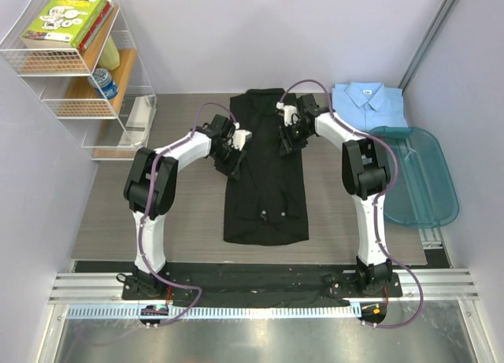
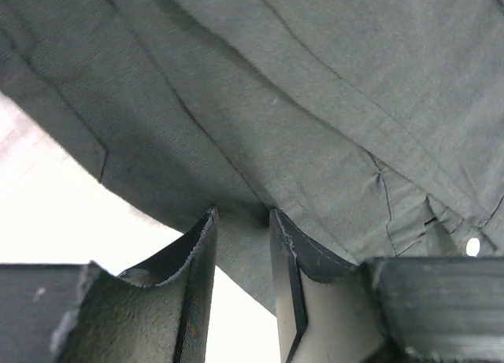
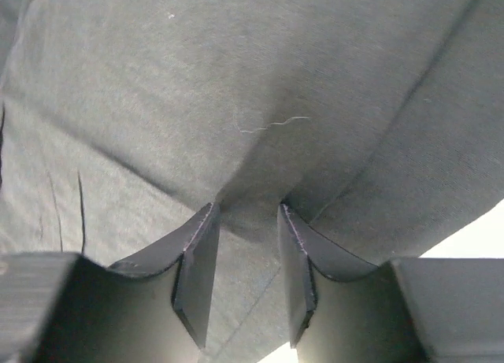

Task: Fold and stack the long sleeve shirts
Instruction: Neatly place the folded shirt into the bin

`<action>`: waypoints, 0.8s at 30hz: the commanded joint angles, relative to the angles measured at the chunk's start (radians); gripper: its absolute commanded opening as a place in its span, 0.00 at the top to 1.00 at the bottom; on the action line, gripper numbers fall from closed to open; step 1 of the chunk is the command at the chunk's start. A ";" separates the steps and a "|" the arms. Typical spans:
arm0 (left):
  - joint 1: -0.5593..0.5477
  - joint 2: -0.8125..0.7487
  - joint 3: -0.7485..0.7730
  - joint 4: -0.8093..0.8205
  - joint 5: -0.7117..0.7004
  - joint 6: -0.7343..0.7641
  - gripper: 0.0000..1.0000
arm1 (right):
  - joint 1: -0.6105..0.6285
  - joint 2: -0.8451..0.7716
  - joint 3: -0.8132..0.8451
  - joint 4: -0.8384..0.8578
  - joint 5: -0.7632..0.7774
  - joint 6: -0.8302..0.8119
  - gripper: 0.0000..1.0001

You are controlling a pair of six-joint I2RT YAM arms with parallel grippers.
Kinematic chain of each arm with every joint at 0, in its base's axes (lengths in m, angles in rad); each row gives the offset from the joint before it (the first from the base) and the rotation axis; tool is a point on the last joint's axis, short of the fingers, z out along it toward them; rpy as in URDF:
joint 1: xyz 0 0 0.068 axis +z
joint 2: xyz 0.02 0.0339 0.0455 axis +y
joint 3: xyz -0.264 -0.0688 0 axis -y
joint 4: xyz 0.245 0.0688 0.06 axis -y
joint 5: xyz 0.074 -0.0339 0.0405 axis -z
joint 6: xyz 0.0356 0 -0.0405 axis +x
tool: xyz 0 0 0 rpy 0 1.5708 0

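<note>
The black shirt lies in the middle of the table as a long narrow strip, its sides folded in. My left gripper sits on its left edge and my right gripper on its right edge, both in the far half. In the left wrist view the left gripper has its jaws a little apart with the hem of the black shirt between them. The right gripper likewise straddles a raised fold of the black shirt. The light blue shirt lies folded at the far right.
A teal plastic tub sits at the right edge, partly over the blue shirt's near end. A white wire shelf with books and a can stands at the far left. A pale button shows on the black cloth.
</note>
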 commanded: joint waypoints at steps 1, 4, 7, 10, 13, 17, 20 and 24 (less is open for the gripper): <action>0.012 0.093 0.066 0.023 -0.033 -0.020 0.67 | -0.017 0.080 0.109 0.043 0.065 -0.008 0.59; 0.022 0.115 0.117 0.005 -0.033 -0.028 0.68 | -0.023 0.103 0.172 0.003 0.052 -0.004 0.58; 0.037 0.040 0.123 0.006 -0.024 -0.010 0.66 | -0.023 0.037 0.159 -0.016 0.011 0.002 0.54; 0.046 -0.116 0.128 -0.013 0.010 0.053 0.57 | -0.023 -0.113 0.143 -0.020 -0.046 -0.018 0.43; 0.045 -0.260 0.143 -0.033 0.066 0.130 0.44 | -0.023 -0.283 0.149 -0.022 -0.037 -0.092 0.28; 0.046 -0.521 0.129 -0.024 0.128 0.219 0.00 | -0.021 -0.477 0.136 0.022 -0.009 -0.211 0.02; 0.045 -0.654 0.030 0.029 0.250 0.285 0.00 | -0.021 -0.630 -0.017 0.179 0.041 -0.204 0.00; -0.001 -0.796 -0.130 -0.023 0.296 0.527 0.00 | 0.006 -0.814 -0.255 0.041 -0.113 -0.588 0.00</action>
